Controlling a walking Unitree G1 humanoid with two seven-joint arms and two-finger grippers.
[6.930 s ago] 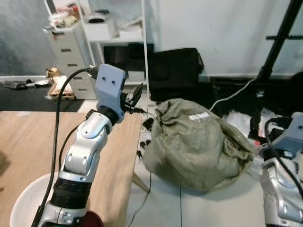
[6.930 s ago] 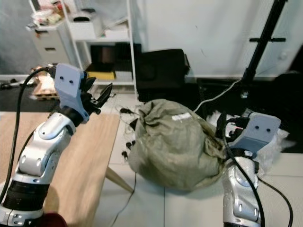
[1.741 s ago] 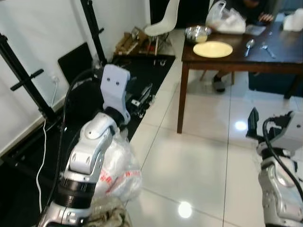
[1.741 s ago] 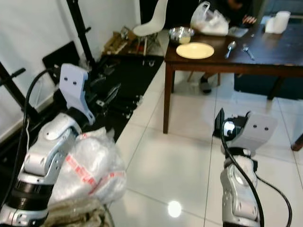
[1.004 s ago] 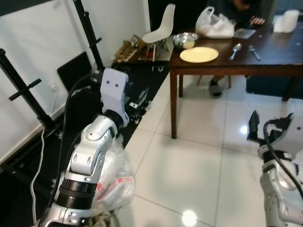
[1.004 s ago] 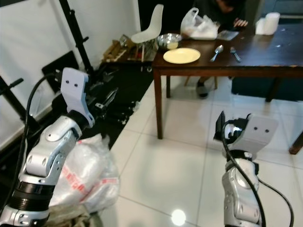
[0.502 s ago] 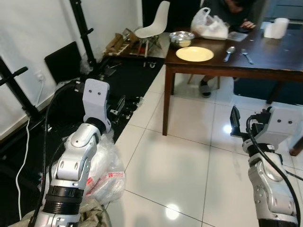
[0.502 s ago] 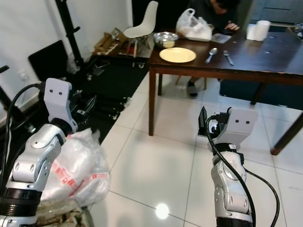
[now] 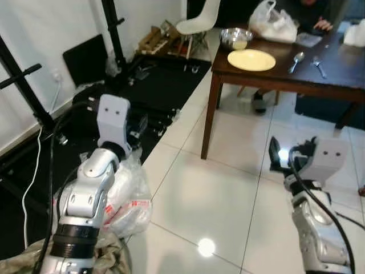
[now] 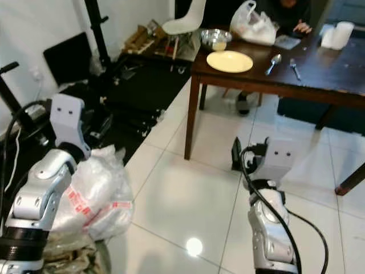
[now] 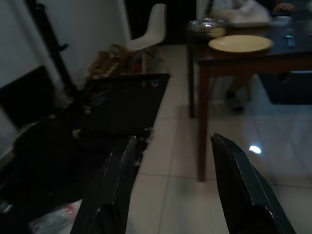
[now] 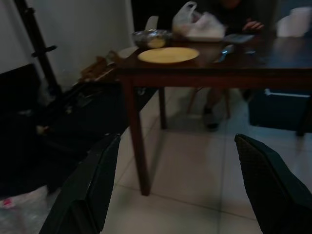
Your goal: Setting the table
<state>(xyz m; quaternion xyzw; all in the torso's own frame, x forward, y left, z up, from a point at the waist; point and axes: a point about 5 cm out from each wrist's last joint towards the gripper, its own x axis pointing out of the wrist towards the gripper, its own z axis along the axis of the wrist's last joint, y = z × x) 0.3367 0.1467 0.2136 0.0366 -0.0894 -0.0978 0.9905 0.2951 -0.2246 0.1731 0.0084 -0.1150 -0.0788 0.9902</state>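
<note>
While both grippers, left (image 11: 168,190) and right (image 12: 178,187), hang open and empty, the table (image 10: 319,74) stands well ahead. On it lie a plate (image 10: 229,61), bowl (image 10: 215,39), spoon (image 10: 272,61) and fork (image 10: 294,69). Setting seems well along.

Open tiled floor (image 9: 228,188) ahead, dark table (image 9: 319,77) beyond (black stands (image 9: 23,91) left)

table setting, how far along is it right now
Already laid on the dark table: a yellow plate, a metal bowl, a spoon and a fork. In hand: nothing; the left gripper and right gripper are both open. Left: crossing the tiled floor to the table.
</note>
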